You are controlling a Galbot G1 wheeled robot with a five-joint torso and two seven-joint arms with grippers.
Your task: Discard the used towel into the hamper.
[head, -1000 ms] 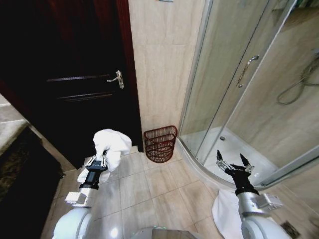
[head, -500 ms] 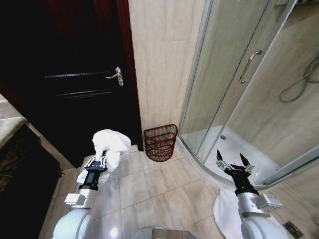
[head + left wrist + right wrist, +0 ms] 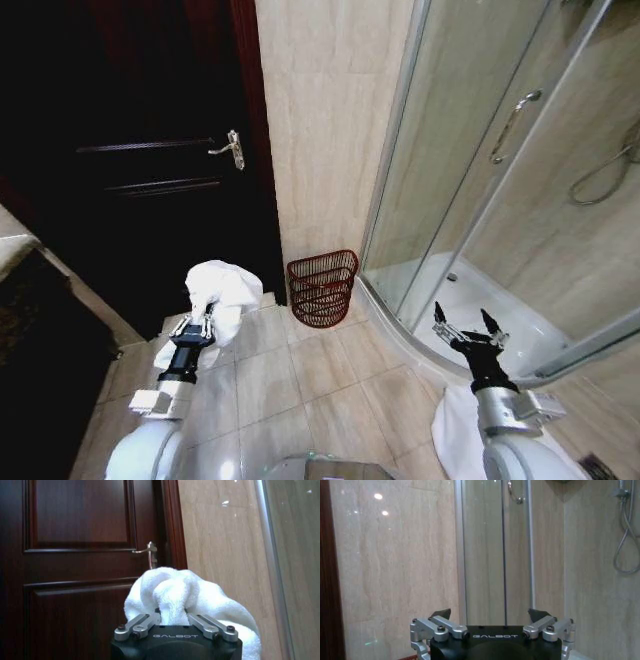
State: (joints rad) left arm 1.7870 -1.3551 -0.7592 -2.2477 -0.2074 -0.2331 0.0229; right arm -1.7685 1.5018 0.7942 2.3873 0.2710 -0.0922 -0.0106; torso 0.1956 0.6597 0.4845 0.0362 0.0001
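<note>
A bunched white towel (image 3: 222,292) hangs from my left gripper (image 3: 198,322), which is shut on it and held up at the lower left, in front of the dark door. The left wrist view shows the towel (image 3: 185,600) pinched between the fingers (image 3: 145,621). The hamper (image 3: 322,287), a small reddish-brown openwork basket, stands on the tiled floor against the beige wall, to the right of the towel and farther away. My right gripper (image 3: 466,322) is raised at the lower right near the shower, open and empty; its fingers (image 3: 442,614) stand wide apart in the right wrist view.
A dark wooden door (image 3: 150,170) with a metal handle (image 3: 231,148) fills the left. A curved glass shower enclosure (image 3: 500,180) with a raised white base (image 3: 470,300) takes the right. Beige floor tiles (image 3: 310,370) lie between. White cloth (image 3: 455,430) lies beside my right arm.
The whole head view has shifted slightly, so the camera has moved; the hamper sits about where it was. Both grippers hold the same pose, the towel still gripped.
</note>
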